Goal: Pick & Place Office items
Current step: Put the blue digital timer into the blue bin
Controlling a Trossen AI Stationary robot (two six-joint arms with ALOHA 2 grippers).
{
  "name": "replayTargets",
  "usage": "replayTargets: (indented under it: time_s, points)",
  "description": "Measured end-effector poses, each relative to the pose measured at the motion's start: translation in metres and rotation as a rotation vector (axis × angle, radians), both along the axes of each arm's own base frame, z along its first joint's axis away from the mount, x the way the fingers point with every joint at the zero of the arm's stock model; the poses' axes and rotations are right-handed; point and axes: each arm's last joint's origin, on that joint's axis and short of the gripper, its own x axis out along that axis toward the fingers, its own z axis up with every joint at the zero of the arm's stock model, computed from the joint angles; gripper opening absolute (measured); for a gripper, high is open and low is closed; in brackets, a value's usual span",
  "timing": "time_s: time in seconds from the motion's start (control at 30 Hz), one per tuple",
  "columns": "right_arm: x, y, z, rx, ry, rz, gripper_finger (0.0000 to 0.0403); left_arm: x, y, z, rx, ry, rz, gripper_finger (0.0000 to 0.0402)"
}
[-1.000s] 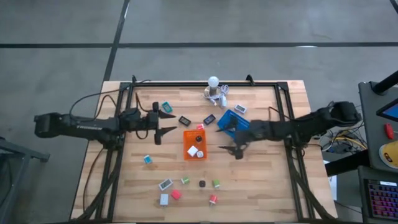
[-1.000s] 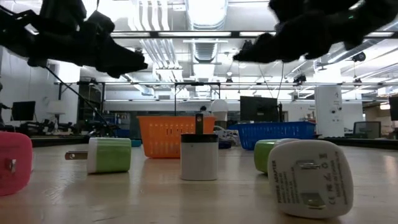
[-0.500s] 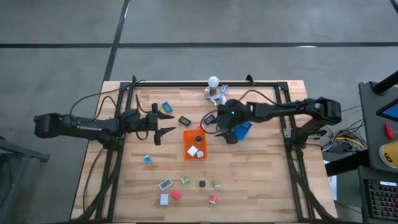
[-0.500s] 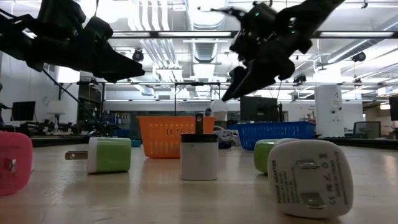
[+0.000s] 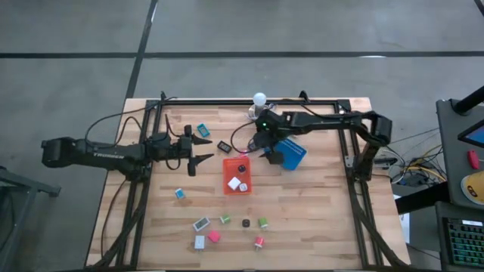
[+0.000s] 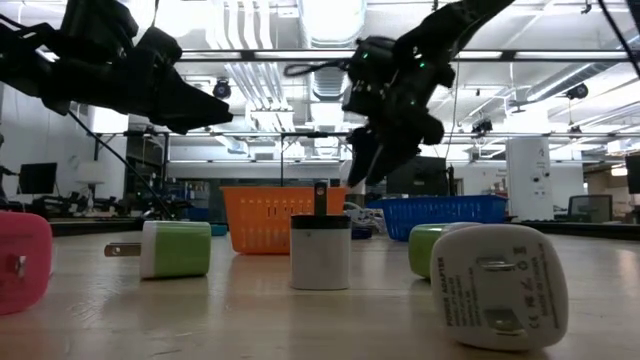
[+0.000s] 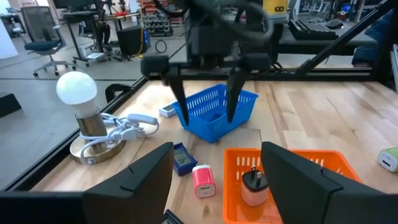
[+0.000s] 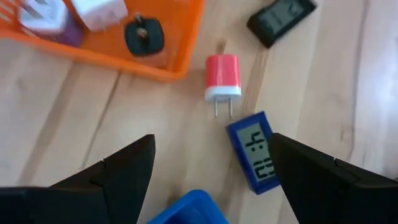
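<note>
- Hovering above the middle of the high view, the right tool (image 5: 264,145) hangs with its fingers spread apart and nothing between them, over a small red plastic plug adapter with a white base and two metal prongs (image 8: 222,77) lying on the wooden counter (image 5: 318,211).
- That adapter rests just beside the orange mesh tray (image 8: 174,59) and close to a small blue digital clock with a grey display (image 8: 256,151); I judge it light, rigid and smooth-sided, so the flat red flanks look the best hold, not the thin prongs.
- With tray wall and clock so near, the fingers have little room.
- At centre left of the high view, the left tool (image 5: 198,153) waits open and empty.
- Other small office items, such as a green cube (image 5: 262,223) and a pink one (image 5: 214,236), lie scattered at lower centre.
- From above, the red adapter shows beside the arm; the clock's digits are hard to read.
</note>
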Motion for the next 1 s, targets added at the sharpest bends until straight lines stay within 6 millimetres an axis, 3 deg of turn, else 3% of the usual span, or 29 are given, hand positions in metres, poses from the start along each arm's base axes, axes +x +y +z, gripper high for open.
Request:
replayTargets:
  time_s: [0.33,0.57,1.0]
  points:
    - [0.015,-0.024,-0.008,-0.006,0.066,0.004,0.0311,0.0,0.0,-0.001,-0.001,0.008,0.001,0.0248]
    - [0.024,-0.03,-0.011,0.004,0.102,0.006,0.0311,0.0,0.0,-0.001,0.002,0.014,0.015,0.0248]
    - [0.036,-0.036,-0.045,0.039,0.21,-0.027,0.0311,0.0,0.001,-0.001,0.005,0.012,0.018,0.0248]
